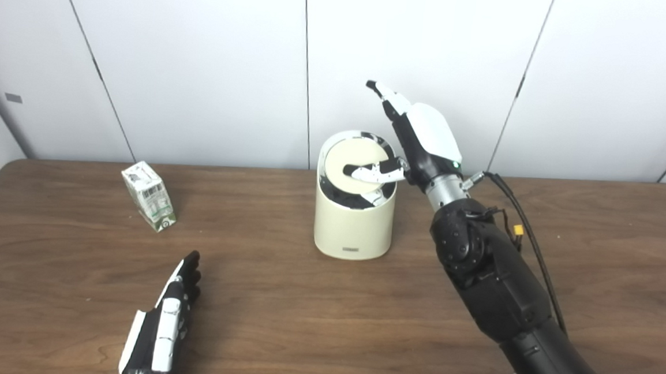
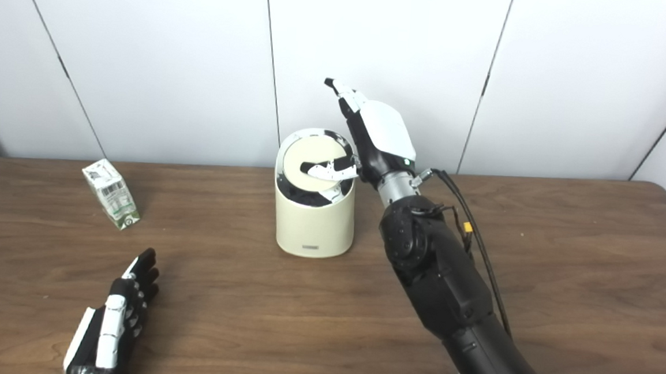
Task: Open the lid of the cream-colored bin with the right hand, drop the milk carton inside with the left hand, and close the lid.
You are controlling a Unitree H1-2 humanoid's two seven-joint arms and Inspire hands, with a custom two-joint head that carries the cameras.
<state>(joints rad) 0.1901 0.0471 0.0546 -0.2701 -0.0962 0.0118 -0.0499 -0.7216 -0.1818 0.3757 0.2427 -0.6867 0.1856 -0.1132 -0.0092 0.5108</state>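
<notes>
Left eye view: right hand (image 1: 414, 140) spread, thumb on closed lid (image 1: 353, 164) of bin (image 1: 354, 223); left hand (image 1: 166, 321) empty, fingers extended; milk carton (image 1: 149, 195) untouched on table (image 1: 302, 312).

Hidden and cut-off parts around the bin

The right hand (image 1: 423, 137) covers the right rim of the cream-colored bin (image 1: 353, 229), and its thumb lies over the lid (image 1: 354, 165), so it is not clear if the lid is gripped or only touched. The inside of the bin is hidden under the closed lid and cannot be read. The left hand (image 1: 159, 327) is cut by the bottom edge, its palm unseen. The print on the milk carton (image 1: 150, 196) is too small to read. The bench (image 1: 302, 312) runs out of both side edges.
</notes>
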